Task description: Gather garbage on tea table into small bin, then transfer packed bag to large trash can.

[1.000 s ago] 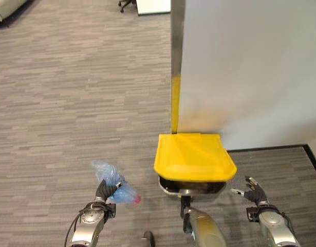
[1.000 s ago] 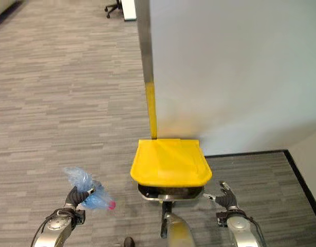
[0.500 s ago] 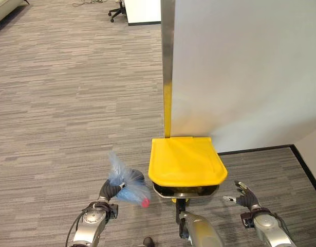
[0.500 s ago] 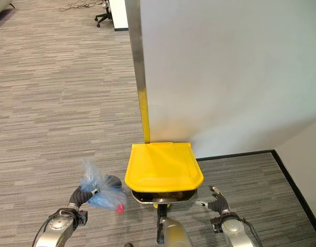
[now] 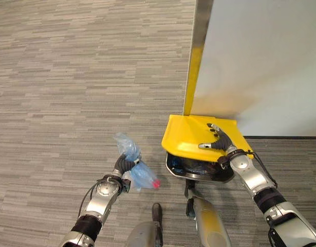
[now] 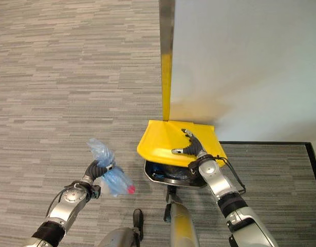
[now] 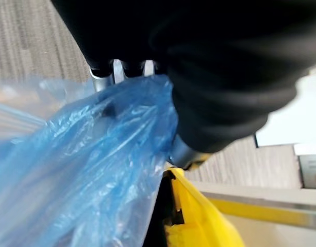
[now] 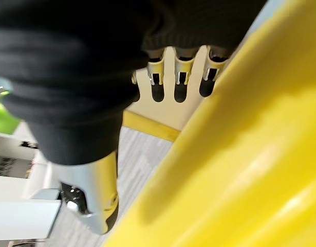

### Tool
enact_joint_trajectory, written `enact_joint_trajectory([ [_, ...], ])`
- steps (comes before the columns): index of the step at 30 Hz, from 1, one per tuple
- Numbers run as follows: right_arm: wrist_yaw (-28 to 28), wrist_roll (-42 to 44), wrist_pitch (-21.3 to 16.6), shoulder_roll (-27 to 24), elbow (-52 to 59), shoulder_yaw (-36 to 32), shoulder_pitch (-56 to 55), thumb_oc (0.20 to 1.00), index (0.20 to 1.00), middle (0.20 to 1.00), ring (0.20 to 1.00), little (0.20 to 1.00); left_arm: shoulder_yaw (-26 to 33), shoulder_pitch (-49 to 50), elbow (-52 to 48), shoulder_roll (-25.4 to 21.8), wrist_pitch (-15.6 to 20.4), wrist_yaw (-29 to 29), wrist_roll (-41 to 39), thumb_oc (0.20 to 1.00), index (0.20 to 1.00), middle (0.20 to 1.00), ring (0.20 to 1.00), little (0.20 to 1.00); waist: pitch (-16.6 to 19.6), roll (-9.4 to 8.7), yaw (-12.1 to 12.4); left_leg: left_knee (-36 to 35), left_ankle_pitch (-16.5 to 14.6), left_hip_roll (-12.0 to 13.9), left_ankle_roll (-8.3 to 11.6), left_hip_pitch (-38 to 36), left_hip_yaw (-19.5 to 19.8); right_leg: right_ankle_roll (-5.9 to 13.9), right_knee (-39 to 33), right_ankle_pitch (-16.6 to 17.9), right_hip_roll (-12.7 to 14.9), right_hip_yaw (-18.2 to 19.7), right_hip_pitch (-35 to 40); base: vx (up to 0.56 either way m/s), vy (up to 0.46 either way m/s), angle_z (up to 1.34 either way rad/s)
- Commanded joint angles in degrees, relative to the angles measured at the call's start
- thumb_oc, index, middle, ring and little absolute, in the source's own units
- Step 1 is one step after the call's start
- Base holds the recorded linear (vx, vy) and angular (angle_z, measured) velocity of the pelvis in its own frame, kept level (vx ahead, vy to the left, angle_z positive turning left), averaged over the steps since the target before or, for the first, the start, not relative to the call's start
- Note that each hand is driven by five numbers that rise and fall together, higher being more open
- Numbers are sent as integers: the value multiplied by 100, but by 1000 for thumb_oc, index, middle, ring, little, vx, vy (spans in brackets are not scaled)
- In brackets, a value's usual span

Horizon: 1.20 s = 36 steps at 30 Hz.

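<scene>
While your left hand (image 5: 123,165) grips the crumpled blue plastic bag (image 5: 134,170) at lower left, your open right hand (image 5: 219,143) hovers above the yellow hinged lid (image 5: 191,139); slipping would drop it shut over the large steel trash can (image 5: 198,172).

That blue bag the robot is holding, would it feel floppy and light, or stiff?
Probably floppy: the blue bag is thin crinkled plastic that sags below the left hand bunching its neck. Likely light too, since it hangs from that one hand.
</scene>
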<state>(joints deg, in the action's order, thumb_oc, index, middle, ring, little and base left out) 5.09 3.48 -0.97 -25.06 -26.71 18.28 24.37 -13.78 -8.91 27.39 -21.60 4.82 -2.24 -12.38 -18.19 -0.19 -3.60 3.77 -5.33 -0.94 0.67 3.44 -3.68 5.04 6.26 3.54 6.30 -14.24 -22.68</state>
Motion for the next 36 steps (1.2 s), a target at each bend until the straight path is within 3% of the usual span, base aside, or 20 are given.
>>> enact_joint_trajectory([
  [1, 170, 159, -235, 58, 177, 47, -474, 1000, 1000, 1000, 1000, 1000, 129, 322, -466, -332, 404, 1, -58, 200, 200, 200, 200, 200, 289, -286, 33, 683, -1067, -530, -205, -317, -253, 379, -484, 667, 208, 536, 50, 26, 19, -7],
  [8, 730, -294, -275, -206, 584, -1078, -1251, 1000, 1000, 1000, 1000, 1000, 425, 796, -608, -322, 363, -10, 104, 200, 200, 200, 200, 200, 476, -386, -218, 349, -1068, -515, -266, -720, -417, 466, -607, 734, 36, 669, 237, 25, 31, -19],
  [14, 796, -334, -150, -176, -154, -1260, -1510, 1000, 1000, 1000, 1000, 1000, 462, 868, -458, -321, 326, -1, 102, 200, 200, 200, 200, 200, 539, -443, -255, 206, -1047, -482, -261, -895, -436, 470, -619, 725, 6, 679, 309, 10, 4, -9],
  [23, 365, -533, 65, -115, -1040, -746, -1544, 1000, 1000, 1000, 1000, 1000, 423, 840, -342, -394, 271, 70, 161, 200, 200, 200, 200, 200, 518, -473, -200, 120, -1069, -467, -258, -1023, -394, 447, -592, 683, 31, 574, 369, 11, -14, 0],
  [29, 121, -573, 8, 65, -533, -282, -1443, 1000, 1000, 1000, 1000, 1000, 365, 779, -368, -340, 233, 82, 264, 200, 200, 200, 200, 200, 478, -471, -120, 163, -1094, -469, -261, -1011, -366, 433, -583, 675, 59, 494, 377, 4, -9, 1],
  [36, 129, -467, -94, 111, 105, 244, -471, 1000, 1000, 1000, 1000, 1000, 75, 491, -661, -337, 310, 95, 187, 200, 200, 200, 200, 200, 345, -495, 37, 456, -1198, -491, -279, -859, -355, 422, -549, 691, 131, 449, 347, -17, -19, 8],
])
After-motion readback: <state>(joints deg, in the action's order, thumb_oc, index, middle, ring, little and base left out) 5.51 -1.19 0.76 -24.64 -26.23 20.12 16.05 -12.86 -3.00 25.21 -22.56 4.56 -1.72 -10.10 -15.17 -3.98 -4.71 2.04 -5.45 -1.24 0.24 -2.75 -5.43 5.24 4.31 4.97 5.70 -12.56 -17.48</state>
